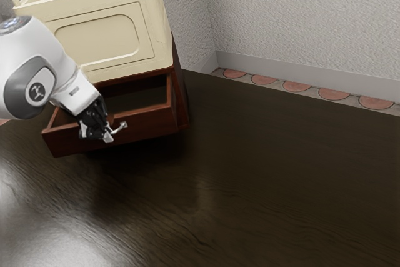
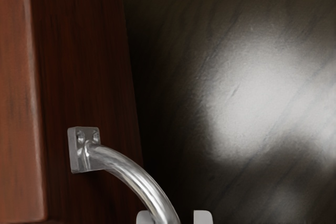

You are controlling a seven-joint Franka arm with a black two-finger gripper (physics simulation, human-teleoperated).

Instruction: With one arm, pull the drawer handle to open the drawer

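Gripper [image 1: 98,134] at handle [image 2: 134,174] of part-open drwr [image 1: 147,127], jaws slightly apart, hold unclear

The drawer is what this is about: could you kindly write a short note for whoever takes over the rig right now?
Tool: at the handle; I can't tell whether it has a firm grip.
Drawer: stands out from the cabinet, its inside partly visible from above. A cream box sits on top of the cabinet.
Done: the drawer is open.
Left: perhaps pull further if a wider opening is wanted, after checking the grip; then let go and back away.
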